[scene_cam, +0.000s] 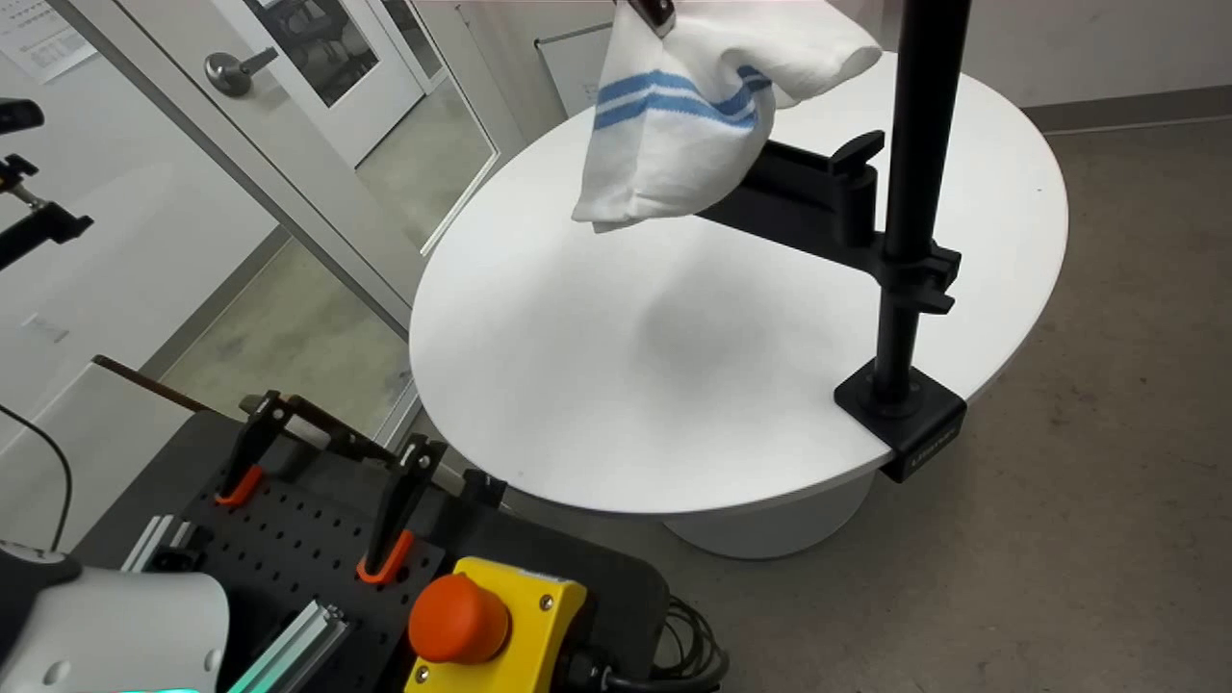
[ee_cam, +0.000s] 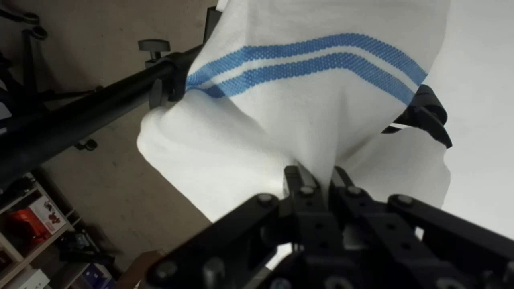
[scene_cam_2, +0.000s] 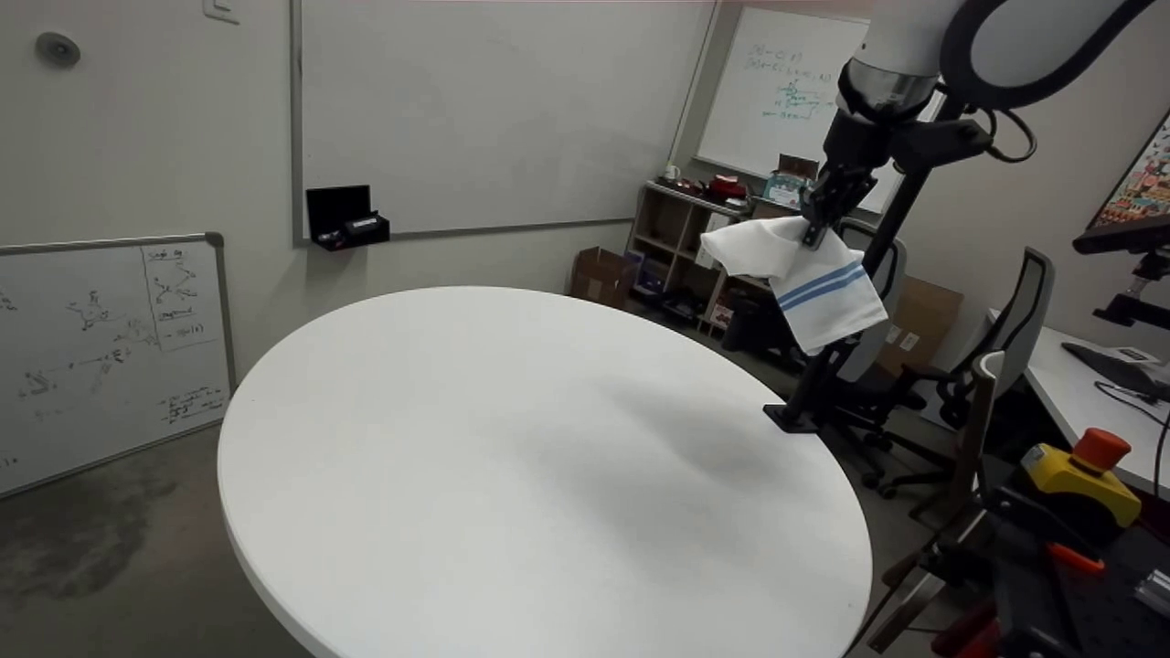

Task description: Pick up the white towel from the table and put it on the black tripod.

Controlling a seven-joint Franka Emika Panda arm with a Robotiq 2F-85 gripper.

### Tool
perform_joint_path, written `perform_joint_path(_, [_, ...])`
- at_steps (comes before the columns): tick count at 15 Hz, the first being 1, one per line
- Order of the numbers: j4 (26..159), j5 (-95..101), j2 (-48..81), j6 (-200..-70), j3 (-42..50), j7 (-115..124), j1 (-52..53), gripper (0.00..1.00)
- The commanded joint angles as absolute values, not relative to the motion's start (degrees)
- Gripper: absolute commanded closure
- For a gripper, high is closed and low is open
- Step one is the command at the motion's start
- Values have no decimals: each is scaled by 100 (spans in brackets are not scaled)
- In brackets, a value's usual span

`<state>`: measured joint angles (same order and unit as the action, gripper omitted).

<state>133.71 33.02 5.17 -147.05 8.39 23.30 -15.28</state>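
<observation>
Because the gripper (ee_cam: 316, 176) is pinching a bunched fold, the white towel (scene_cam: 674, 149) is hanging clear of the table (scene_cam: 577, 385), likely for draping on the black stand (scene_cam: 911, 226), whose side arm (scene_cam: 804, 207) it is partly hiding (contact I cannot tell), with the pole (scene_cam: 927, 106) standing close, a probable snag, and a yellow stop box (scene_cam: 539, 616) well apart

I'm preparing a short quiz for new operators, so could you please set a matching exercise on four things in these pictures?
Things:
1. Towel
2. Tool
3. Black stand
4. Orange-red button

Descriptions:
A. At the edge of the table
B. On a yellow box
C. Closed on item 1
D. White with blue stripes

Pairs: 1-D; 2-C; 3-A; 4-B
</observation>
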Motion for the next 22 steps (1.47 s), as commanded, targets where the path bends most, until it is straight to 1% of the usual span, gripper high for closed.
perform_joint_path(1, [12872, 2941, 1034, -14344, 1028, 2126, -1257, 98])
perform_joint_path(11, [12516, 2906, 1701, -14166, 1375, 2228, -905, 98])
perform_joint_path(12, [12497, 2887, 1737, -14153, 1399, 2240, -888, 96])
perform_joint_path(13, [12480, 2868, 1766, -14145, 1419, 2238, -872, 68])
perform_joint_path(14, [12458, 2859, 1797, -14134, 1441, 2232, -854, 65])
perform_joint_path(15, [12457, 2862, 1812, -14135, 1461, 2236, -835, 60])
perform_joint_path(18, [12443, 2851, 1844, -14137, 1493, 2229, -802, 37])
perform_joint_path(22, [12421, 2855, 1870, -14137, 1524, 2233, -775, 10])
